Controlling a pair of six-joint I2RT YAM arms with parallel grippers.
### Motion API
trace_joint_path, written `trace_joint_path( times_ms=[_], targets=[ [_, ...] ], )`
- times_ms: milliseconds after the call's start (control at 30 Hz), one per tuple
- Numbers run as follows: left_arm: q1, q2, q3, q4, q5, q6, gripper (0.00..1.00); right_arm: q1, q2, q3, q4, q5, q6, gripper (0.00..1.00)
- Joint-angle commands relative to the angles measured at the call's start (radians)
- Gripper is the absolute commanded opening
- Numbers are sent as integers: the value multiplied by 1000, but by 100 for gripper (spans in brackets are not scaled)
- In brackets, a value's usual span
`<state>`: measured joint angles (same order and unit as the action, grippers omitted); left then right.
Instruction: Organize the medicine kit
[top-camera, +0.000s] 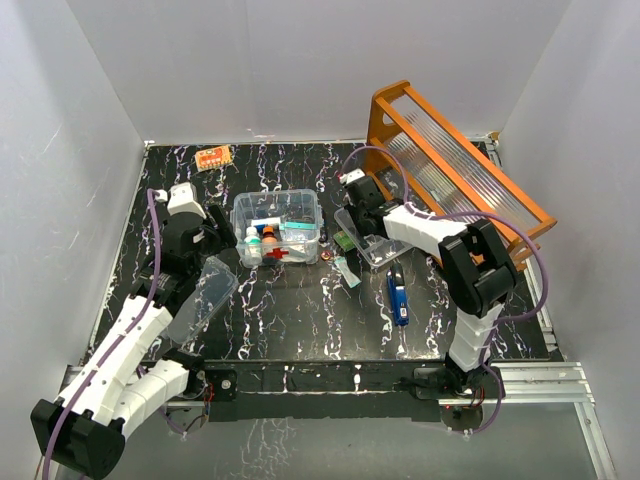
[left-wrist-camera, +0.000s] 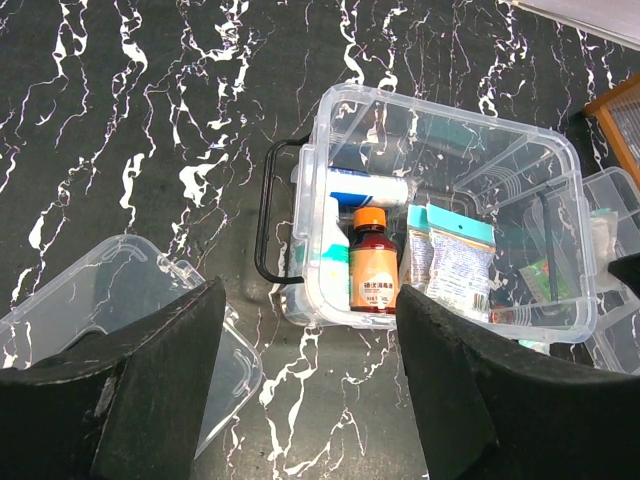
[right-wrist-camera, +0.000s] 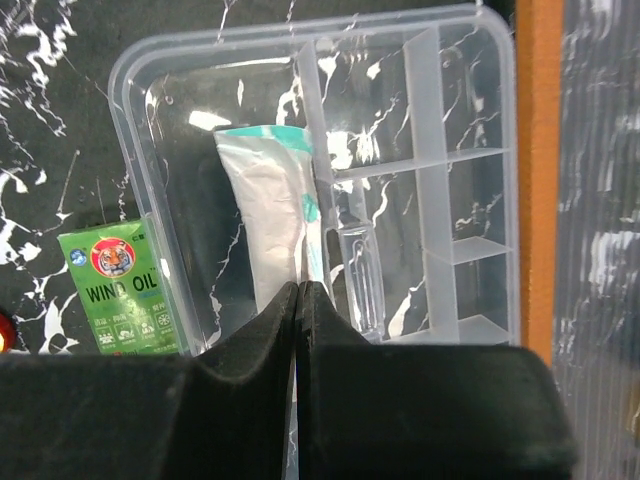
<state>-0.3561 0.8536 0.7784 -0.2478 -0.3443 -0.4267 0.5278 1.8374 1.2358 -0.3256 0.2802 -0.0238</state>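
1. Nearest my right wrist lens, the right gripper (right-wrist-camera: 300, 300) is clamped fully together. Its tips meet at the near end of a white packet (right-wrist-camera: 262, 210) with a teal edge. I cannot tell whether any of the packet is caught between them.
2. That packet lies in the big compartment of a clear divided tray (right-wrist-camera: 465, 60), with a small glass vial (right-wrist-camera: 362, 265) just beside it.
3. A green box (right-wrist-camera: 125, 290) printed WIND OIL lies on the table (left-wrist-camera: 100, 100) against the tray's left wall. The orange rack (right-wrist-camera: 540, 170) runs along the tray's other side.
4. My left gripper (left-wrist-camera: 310, 330) is spread wide and grasps nothing. It hangs above the table.
5. The medicine kit (left-wrist-camera: 500, 130) stands open and upright in the middle of the table, between my two grippers in the overhead view. It is just ahead of the left one.
6. Inside it I see a brown bottle (left-wrist-camera: 372, 262) with an orange cap, a white tube (left-wrist-camera: 365, 187) behind that, and printed sachets (left-wrist-camera: 452, 262) beside the bottle.
7. A dark handle (left-wrist-camera: 262, 210) sticks out from the kit's side towards the clear lid (left-wrist-camera: 110, 290). The lid lies flat on the table, apart from the kit.
8. From above, a blue item (top-camera: 398, 295) lies near the right arm, and an orange blister pack (top-camera: 214, 157) sits at the far left edge.
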Motion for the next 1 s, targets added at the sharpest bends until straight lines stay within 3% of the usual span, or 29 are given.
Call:
trace_joint_path(
  times_ms=[0, 167, 467, 967],
  targets=[
    [4, -16, -4, -4, -9, 9, 68, -6, 24, 59, 10, -48, -6, 0],
    [4, -14, -5, -3, -8, 8, 68, -6, 32, 71, -5, -55, 9, 0],
    [5, -12, -2, -4, -10, 9, 68, -6, -47, 76, -55, -49, 81, 29],
    [4, -48, -12, -7, -86, -16, 68, 34, -298, -136, -126, -235, 298, 35]
  ],
)
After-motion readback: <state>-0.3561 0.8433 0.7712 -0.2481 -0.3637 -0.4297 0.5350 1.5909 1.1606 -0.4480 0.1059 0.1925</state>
